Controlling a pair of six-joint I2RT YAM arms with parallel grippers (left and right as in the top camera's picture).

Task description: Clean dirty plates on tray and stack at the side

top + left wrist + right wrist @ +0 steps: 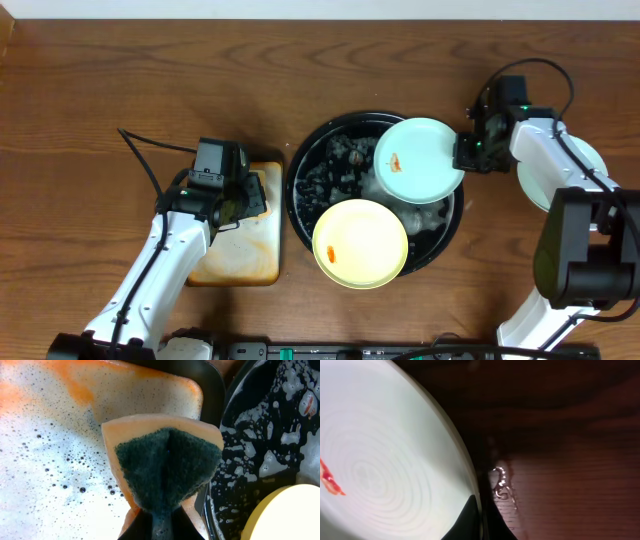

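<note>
The round black tray (292,195), wet with foam, sits at the table's middle; it also shows in the left wrist view (260,435). A pale yellow plate (360,243) lies in its front part. A mint-green plate (420,160) with an orange smear is over the tray's back right. My right gripper (465,152) is shut on its right rim, as the right wrist view shows (481,520) with the plate (385,460). A second mint plate (595,160) lies on the tabletop, mostly hidden under my right arm. My left gripper (250,195) is shut on a sponge (165,460).
A small rectangular tray (240,255) with orange-stained foamy surface lies left of the round tray, under the sponge; it also shows in the left wrist view (45,450). Water drops (500,485) lie on the wood next to the held plate.
</note>
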